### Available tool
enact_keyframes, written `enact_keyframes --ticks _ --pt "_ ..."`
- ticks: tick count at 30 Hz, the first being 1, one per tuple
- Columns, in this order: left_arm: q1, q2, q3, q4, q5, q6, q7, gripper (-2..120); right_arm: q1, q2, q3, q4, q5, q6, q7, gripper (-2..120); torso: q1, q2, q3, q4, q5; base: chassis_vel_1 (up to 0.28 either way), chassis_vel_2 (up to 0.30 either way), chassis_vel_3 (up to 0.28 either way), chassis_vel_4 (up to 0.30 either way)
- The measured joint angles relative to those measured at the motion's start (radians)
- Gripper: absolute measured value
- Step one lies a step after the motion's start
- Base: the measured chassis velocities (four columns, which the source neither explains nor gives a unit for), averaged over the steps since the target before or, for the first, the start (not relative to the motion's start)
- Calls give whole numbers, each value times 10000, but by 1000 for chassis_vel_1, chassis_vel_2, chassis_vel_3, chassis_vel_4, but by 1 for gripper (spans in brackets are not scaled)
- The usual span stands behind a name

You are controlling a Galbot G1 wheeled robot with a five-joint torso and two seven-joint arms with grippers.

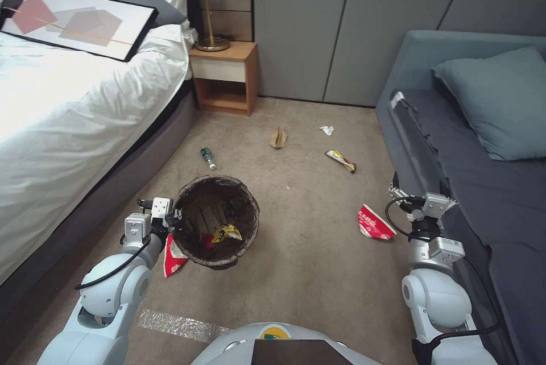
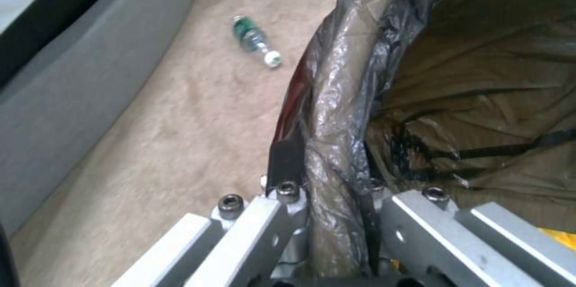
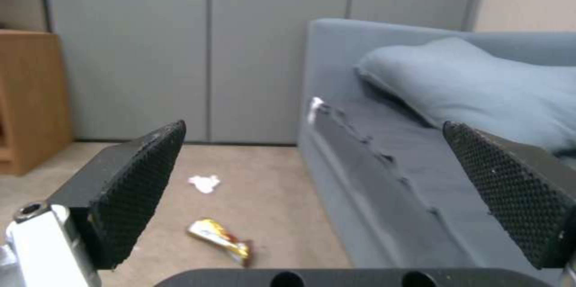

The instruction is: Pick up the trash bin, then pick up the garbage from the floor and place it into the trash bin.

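Left gripper (image 1: 177,216) is clamped on the bag-lined rim of the trash bin (image 1: 216,220), holding it up off the carpet (image 1: 307,251), one finger (image 2: 287,161) outside the rim. Yellow wrapper (image 1: 226,232) already sits inside. Right gripper (image 1: 418,193) hangs by the sofa (image 1: 489,194) with jaws spread wide, nothing in them, a red-and-white packet (image 1: 373,223) just beside it. Farther out on the floor: green-labelled bottle (image 1: 208,157), snack-bar wrapper (image 1: 340,161), brown paper bag (image 1: 278,137), white tissue (image 1: 326,129).

Pale blue-white arms (image 1: 108,297), black cables, textured black jaws
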Motion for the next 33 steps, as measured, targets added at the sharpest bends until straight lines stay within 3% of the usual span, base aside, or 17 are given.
enact_keyframes --ticks 12,18,33 --pt "-69 13 -13 53 -255 -23 -168 0 28 17 -2 -123 17 26 52 100 1 0 0 -5 0 -87 -93 -98 -95" --pt "-53 19 -46 61 -224 -74 -99 0 30 3 -32 -122 33 21 93 100 1 0 0 7 1 -15 -17 -11 -12" --pt "-10 -41 -54 66 -36 -191 -6 0 -98 36 -124 -114 -24 -44 -51 100 0 0 0 1 1 0 0 0 0"
